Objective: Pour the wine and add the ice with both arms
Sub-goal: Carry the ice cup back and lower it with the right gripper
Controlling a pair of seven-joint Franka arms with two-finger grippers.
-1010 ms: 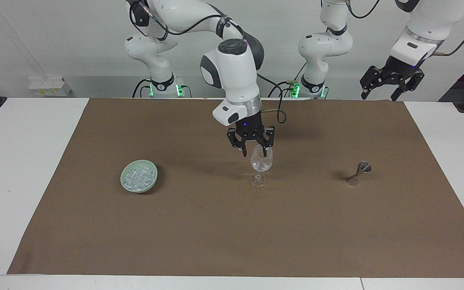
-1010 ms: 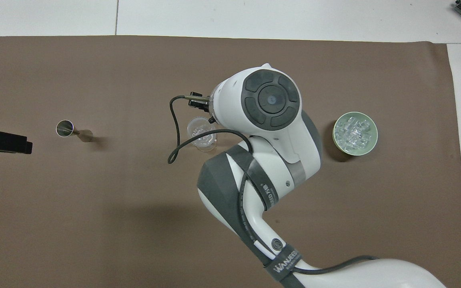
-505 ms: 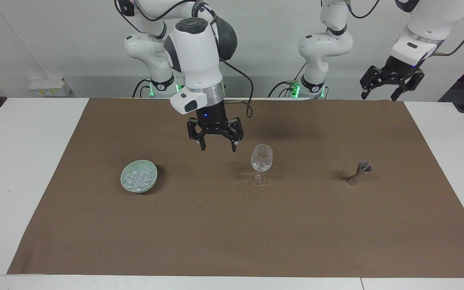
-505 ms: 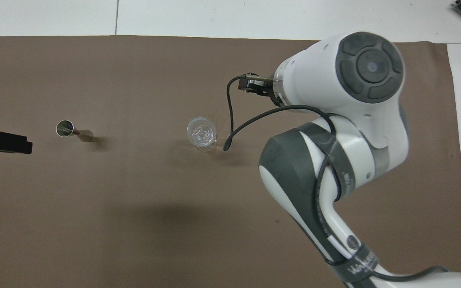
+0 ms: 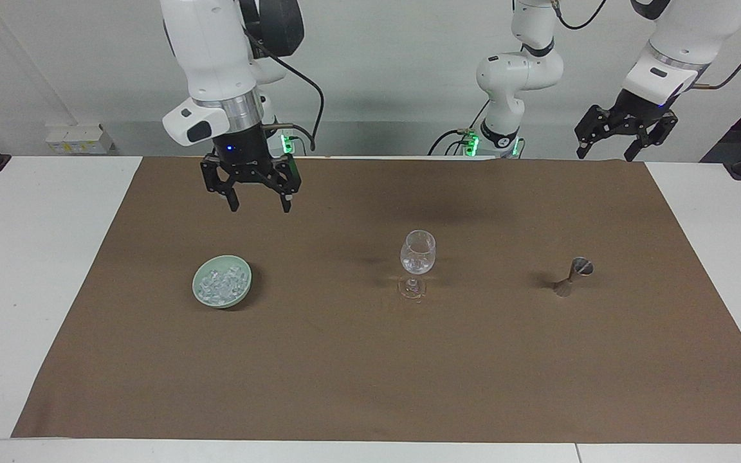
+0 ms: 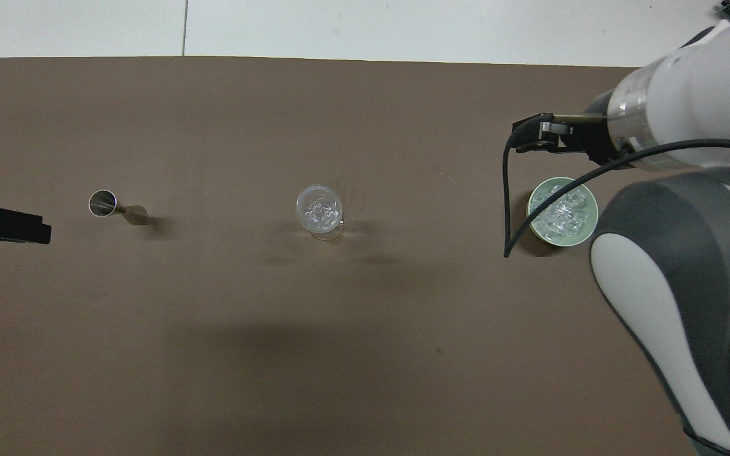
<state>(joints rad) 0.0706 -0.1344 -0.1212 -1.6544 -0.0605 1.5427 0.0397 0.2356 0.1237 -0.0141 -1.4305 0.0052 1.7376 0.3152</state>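
**Hovering empty-handed above the mat, ice bowl just ahead**

Starting nearest the robots: your right gripper (image 5: 253, 204) hangs in the air with its fingers spread apart and nothing between them, over the brown mat (image 5: 370, 360) at the right arm's end of the table. Your left gripper (image 5: 605, 152) waits raised at the table edge on the left arm's end, fingers apart too, holding nothing.

Now take the green bowl (image 5: 222, 281) as your landmark. It sits farther from the robots than the spot under the right gripper, and the ice (image 5: 219, 283) is piled inside it, glinting chunks filling the dish. So the ice lies ahead of and below that gripper. The right arm is clearly the nearer one; the left is well apart from the bowl.

Toward the left arm's end from the bowl stands the wine glass (image 5: 417, 252), upright, with a few clear chunks already in its bowl. Further that way stands the metal jigger (image 5: 573, 275), upright. My read: another ice pick comes next.
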